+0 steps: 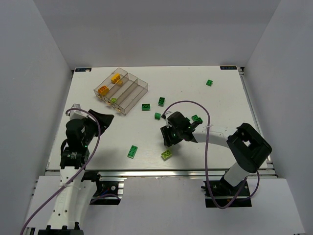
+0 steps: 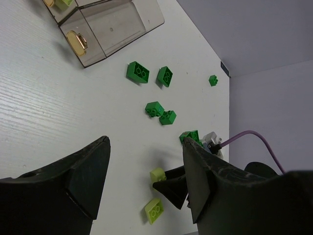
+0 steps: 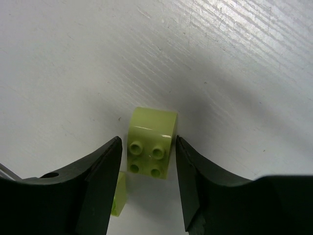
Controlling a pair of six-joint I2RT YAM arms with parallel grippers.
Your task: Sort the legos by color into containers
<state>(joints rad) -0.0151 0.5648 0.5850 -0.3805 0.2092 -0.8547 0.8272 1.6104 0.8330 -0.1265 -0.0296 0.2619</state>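
My right gripper [image 3: 147, 142] is open and low over the table, its jaws on either side of a lime green lego [image 3: 151, 142] with narrow gaps. The left wrist view shows that lego [image 2: 157, 174] between the right fingers. A second lime lego [image 1: 167, 154] lies just beside it. The clear three-compartment tray [image 1: 131, 95] stands at the back left, holding two orange-yellow legos [image 1: 103, 90] and a lime one [image 1: 113, 100]. My left gripper [image 1: 103, 119] is open and empty, raised near the tray's front end.
Dark green legos lie scattered: two by the tray [image 1: 145, 106], [image 1: 161, 101], two mid-table [image 1: 157, 116], one beside the right arm [image 1: 197, 119], one far back right [image 1: 209, 82], one near the front [image 1: 132, 151]. White walls enclose the table.
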